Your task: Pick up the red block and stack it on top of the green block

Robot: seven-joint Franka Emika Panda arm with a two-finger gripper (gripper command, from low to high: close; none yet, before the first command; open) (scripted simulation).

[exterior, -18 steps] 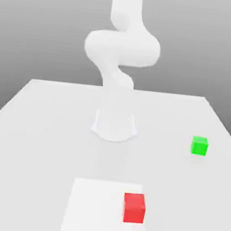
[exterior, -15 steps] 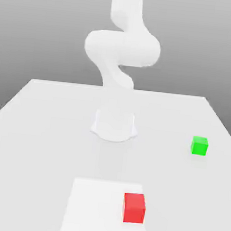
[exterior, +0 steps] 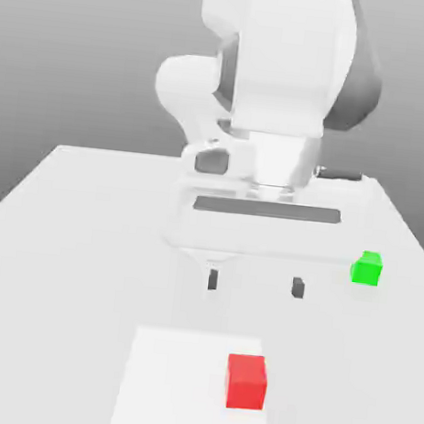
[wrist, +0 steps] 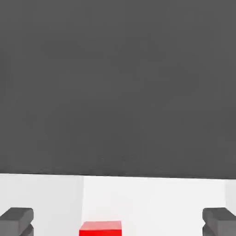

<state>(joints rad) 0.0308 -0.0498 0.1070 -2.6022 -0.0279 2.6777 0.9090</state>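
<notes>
The red block (exterior: pixel 247 381) rests on a lighter white square patch (exterior: pixel 170 386) near the front of the table; it also peeks into the hand view (wrist: pixel 100 228). The green block (exterior: pixel 367 268) sits farther back at the exterior view's right, on the table. My gripper (exterior: pixel 255 284) hangs open above the table, behind the red block and well apart from it, with nothing between its dark fingertips (exterior: pixel 212 279). In the hand view both fingertips (wrist: pixel 16 220) stand far apart, the red block between them in the distance.
The white table (exterior: pixel 75 238) spreads wide around both blocks. The arm's bulky white hand (exterior: pixel 274 93) and base stand at the table's middle and back. A grey backdrop lies beyond the far table edge.
The hand and its fingers have come into the exterior view, in front of the arm's base, above the table. Neither block has moved.
</notes>
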